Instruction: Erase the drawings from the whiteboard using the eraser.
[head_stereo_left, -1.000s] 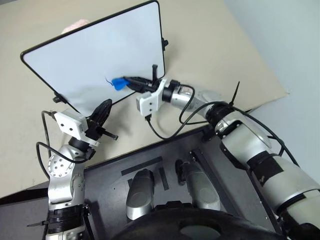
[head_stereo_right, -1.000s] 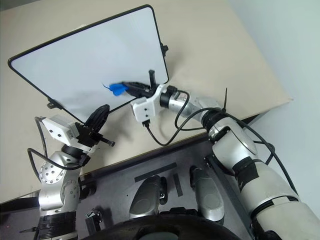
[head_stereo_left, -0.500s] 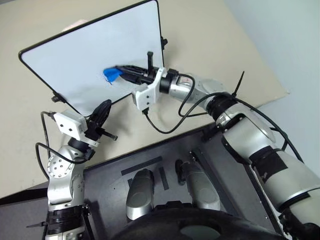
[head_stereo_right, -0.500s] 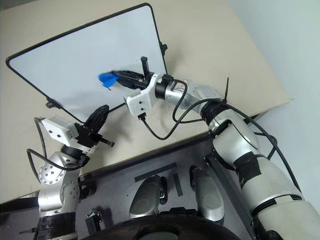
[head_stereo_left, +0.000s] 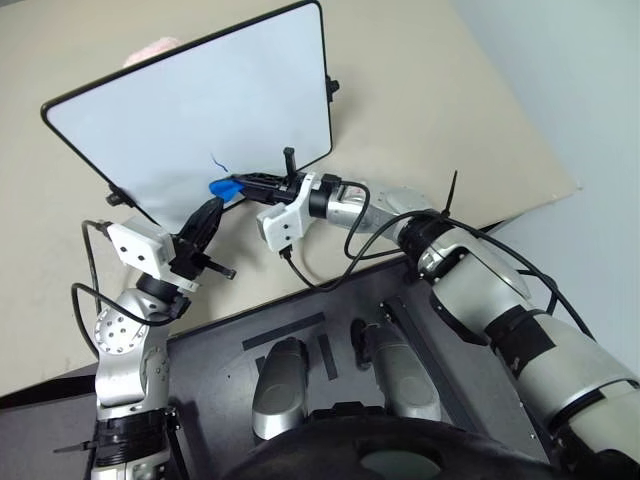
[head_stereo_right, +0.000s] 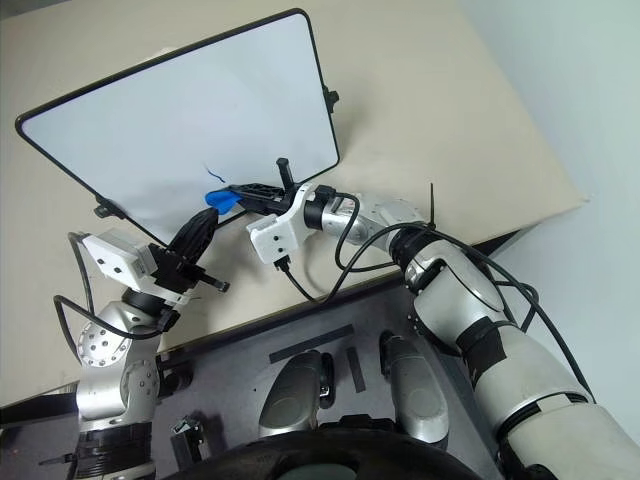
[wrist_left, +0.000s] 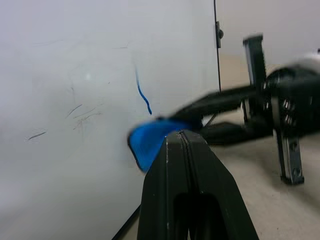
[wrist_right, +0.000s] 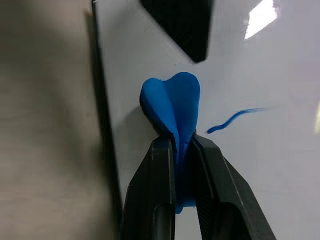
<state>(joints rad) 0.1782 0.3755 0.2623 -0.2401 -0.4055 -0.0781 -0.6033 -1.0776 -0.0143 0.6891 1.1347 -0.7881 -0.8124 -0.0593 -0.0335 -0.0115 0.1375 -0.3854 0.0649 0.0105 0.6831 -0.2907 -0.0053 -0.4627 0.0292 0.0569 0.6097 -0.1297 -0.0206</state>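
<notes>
1. While I watch from the head camera, the left end effector sits nearest me, just below the whiteboard's lower edge, its two black fingers pressed together and holding nothing.
2. Just beyond it, the right end effector points across the lower edge of the whiteboard, clamped tight on the eraser.
3. From the right wrist camera I judge the eraser soft and light: its waist is squeezed thin between the fingers while the free lobe bulges out. That narrow middle looks the right place to hold it, and it leaves the broad end free to rub.
4. That free end lies against the whiteboard close to its lower frame, near the corner by the left end effector.
5. A little farther up the whiteboard from the eraser is the drawings, a thin dark-blue squiggle not yet wiped, beside the eraser but apart from it.
6. Since the whiteboard stands tilted on the bench, I would press gently; I judge a hard push could shift it.
</notes>
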